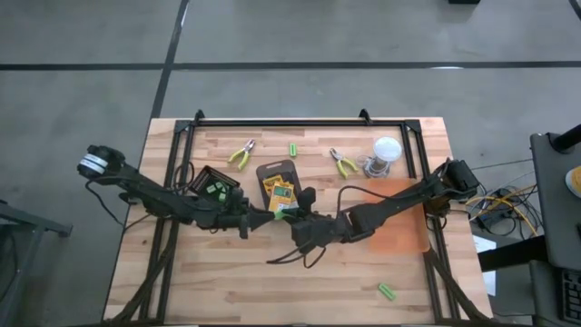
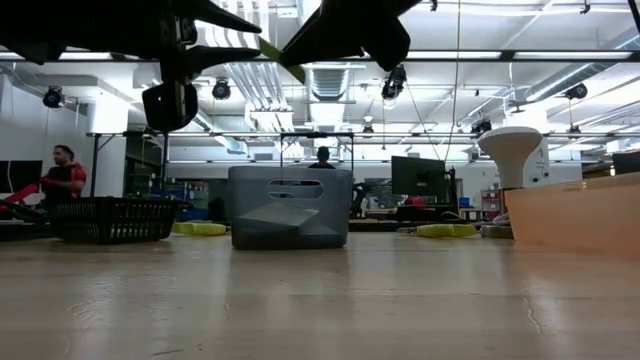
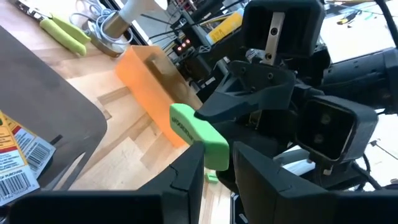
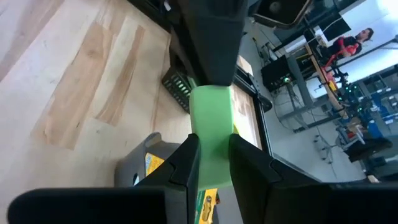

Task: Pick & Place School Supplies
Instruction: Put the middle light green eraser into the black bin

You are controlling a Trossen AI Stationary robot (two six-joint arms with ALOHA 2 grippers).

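A short bright-green stick [image 3: 199, 132] is shown held off the worktop [image 1: 227, 282] at the centre of the high view, just below the dark grey tray [image 1: 272, 169] that carries the yellow-and-green crayon boxes [image 1: 280, 193]. The stick is gripped at both ends at once: one end is pinched between the narrowed fingers of the left gripper [image 3: 217, 163], the other between those of the right gripper [image 4: 211, 149]. Its long axis is seen to run along the line joining the two grippers, roughly left to right across the high view, so that the fingers of each arm face the other's head-on. Neither arm is the nearer; a hand-over is judged to be in progress, and the coming move appears to turn on one pair of fingers letting go. Further green sticks lie at the upper centre [image 1: 294, 149] and lower right [image 1: 387, 291] of the high view.
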